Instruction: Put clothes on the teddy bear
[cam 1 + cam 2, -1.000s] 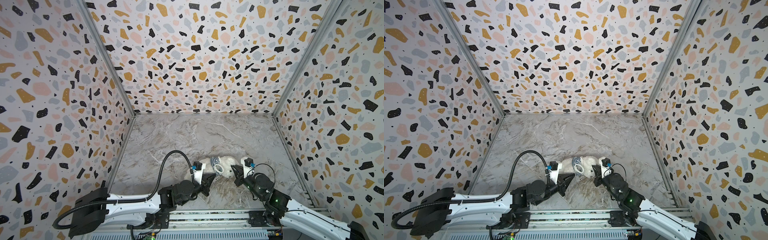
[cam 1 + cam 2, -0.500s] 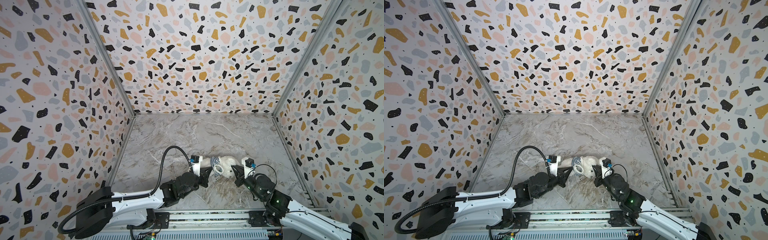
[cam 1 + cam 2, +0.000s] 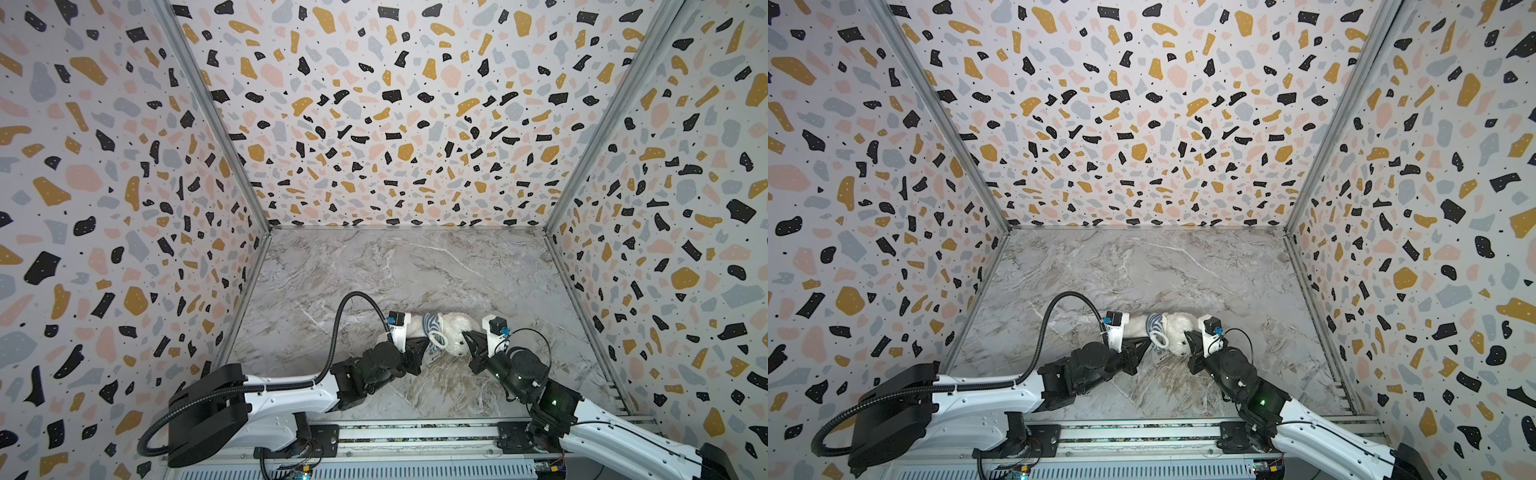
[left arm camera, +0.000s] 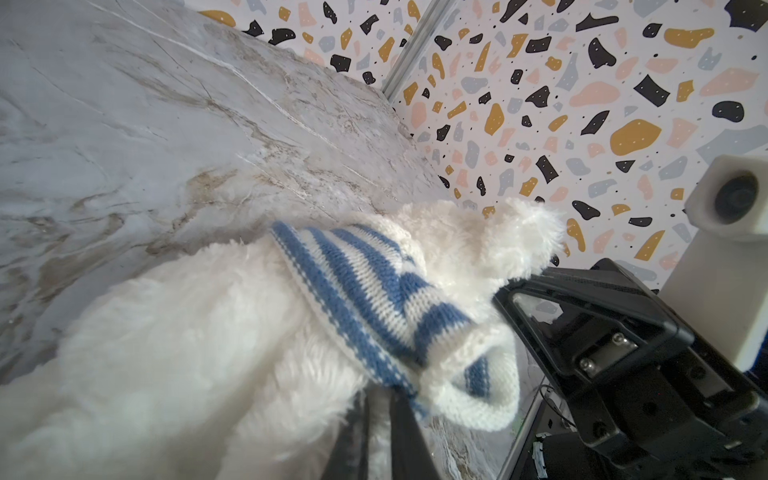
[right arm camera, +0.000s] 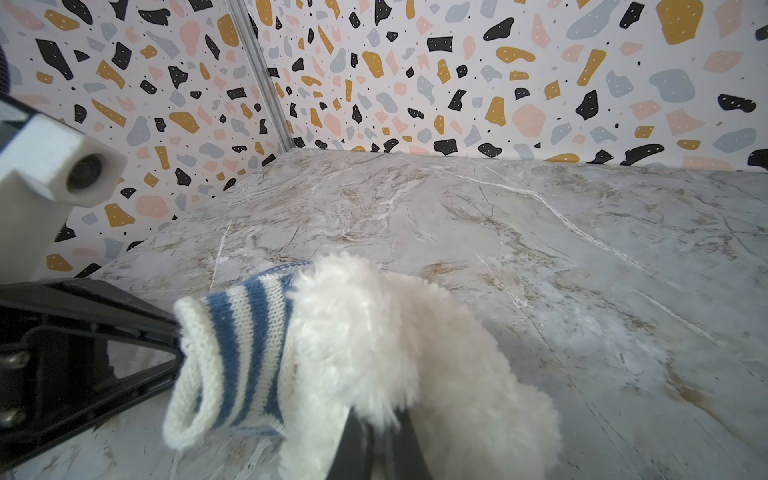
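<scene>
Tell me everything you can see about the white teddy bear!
The teddy bear is small, white and fluffy, like soft plush. It lies on the marble table between the grippers. A blue-and-white striped shirt, knitted, is bunched in a band around it. The right gripper pinches its fur; the left gripper sits at the shirt's hem.

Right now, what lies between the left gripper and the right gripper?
The teddy bear, with the striped shirt bunched around it, fills the stretch between left gripper and right gripper, seen in both top views.
</scene>
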Available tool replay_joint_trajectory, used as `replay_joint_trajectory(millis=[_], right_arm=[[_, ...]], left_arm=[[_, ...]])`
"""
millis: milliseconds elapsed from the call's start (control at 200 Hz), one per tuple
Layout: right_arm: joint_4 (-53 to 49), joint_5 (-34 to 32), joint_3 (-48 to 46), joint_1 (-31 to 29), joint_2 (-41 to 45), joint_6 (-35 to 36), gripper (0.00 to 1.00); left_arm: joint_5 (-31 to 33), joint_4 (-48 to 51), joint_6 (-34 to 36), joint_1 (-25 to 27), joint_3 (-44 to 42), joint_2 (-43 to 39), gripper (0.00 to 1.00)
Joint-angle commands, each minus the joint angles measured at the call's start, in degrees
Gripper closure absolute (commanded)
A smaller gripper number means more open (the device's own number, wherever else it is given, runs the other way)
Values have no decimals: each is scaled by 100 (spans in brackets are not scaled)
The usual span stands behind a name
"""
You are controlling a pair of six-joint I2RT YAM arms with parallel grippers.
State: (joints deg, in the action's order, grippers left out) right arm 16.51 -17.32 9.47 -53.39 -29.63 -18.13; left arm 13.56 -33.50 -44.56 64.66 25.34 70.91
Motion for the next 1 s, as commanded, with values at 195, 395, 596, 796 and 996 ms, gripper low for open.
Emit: replay_joint_trajectory(millis=[195,395,596,796,996], right_arm=[[186,-19,13,-42,71,-85,100],[190,-37,-15,-57,65,-79,100],[175,-43,-3,-81,89,-67,100],[254,-31,-22,-119,38,-68,100],[353,-26,-30,-181,-63,-46,100]], left_arm=[[-374,-1045,-572,-194,-136,18,77],[-401,-1153,-817,-268,-144,112,77],[-416,-984,-949,-314,-16,424,79],[-373,-602,-968,-323,288,696,81],[-425,-485,-978,-323,525,954,80]])
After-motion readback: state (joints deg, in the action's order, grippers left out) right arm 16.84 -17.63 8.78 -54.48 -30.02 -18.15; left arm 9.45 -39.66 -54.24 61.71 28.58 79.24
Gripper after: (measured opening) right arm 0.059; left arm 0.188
